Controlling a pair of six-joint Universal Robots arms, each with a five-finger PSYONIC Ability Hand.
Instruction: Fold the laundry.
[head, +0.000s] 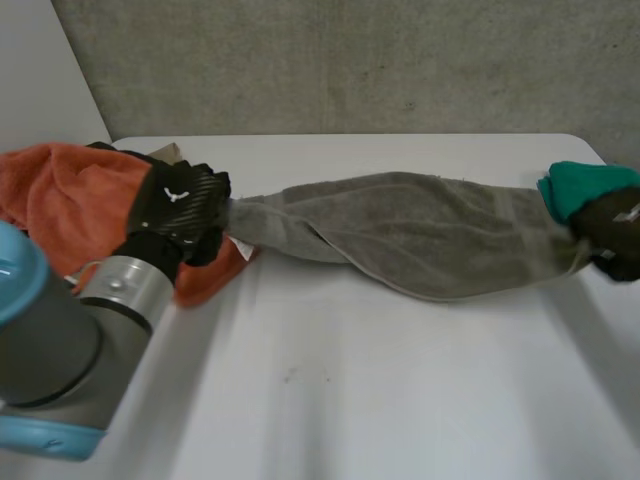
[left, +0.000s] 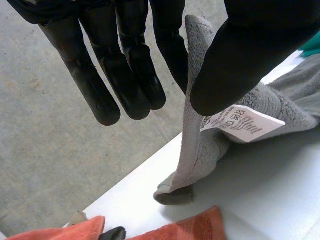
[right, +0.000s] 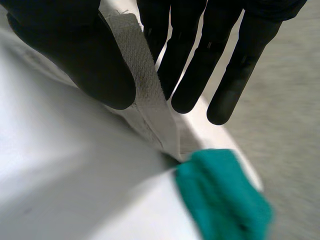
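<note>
The left hand (head: 185, 205) and right hand (head: 612, 238) each pinch an end of the grey towel (head: 420, 235) (stretched long over the bench (head: 350, 390)), not folded yet.

Left limb showing
Glossy black left hand (head: 185, 205) is bearing a white mark (head: 177, 194); grey cylindrical arm (head: 60, 345) is wearing light-blue caps (head: 40, 436).
</note>
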